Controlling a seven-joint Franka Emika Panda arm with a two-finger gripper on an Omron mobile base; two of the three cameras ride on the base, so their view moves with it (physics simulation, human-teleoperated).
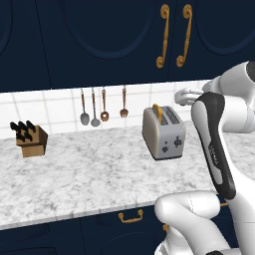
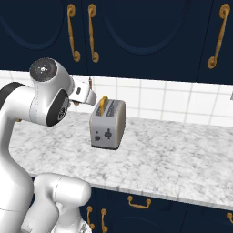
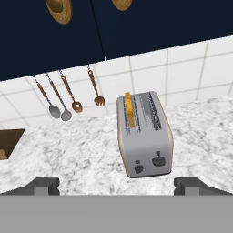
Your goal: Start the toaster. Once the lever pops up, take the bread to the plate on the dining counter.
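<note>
The silver-grey toaster (image 1: 163,133) (image 2: 108,125) (image 3: 143,134) stands on the marbled wall counter (image 1: 89,174), its dark-knobbed end panel facing me. A golden slice of bread (image 1: 157,111) (image 2: 104,105) (image 3: 129,110) sticks up from its left slot. The dark lever (image 3: 158,160) sits low on the end panel, right of the small knob (image 3: 139,168). My gripper (image 3: 117,184) is open, hovering in front of and above the toaster with nothing between its fingers (image 3: 43,184). The plate and the dining counter are out of view.
A wooden knife block (image 1: 31,139) stands at the counter's left. Spoons and a fork (image 1: 102,112) (image 3: 68,98) hang on the tiled backsplash left of the toaster. Dark navy wall cabinets (image 1: 99,40) overhang the counter. My own forearm (image 1: 216,149) stands right of the toaster.
</note>
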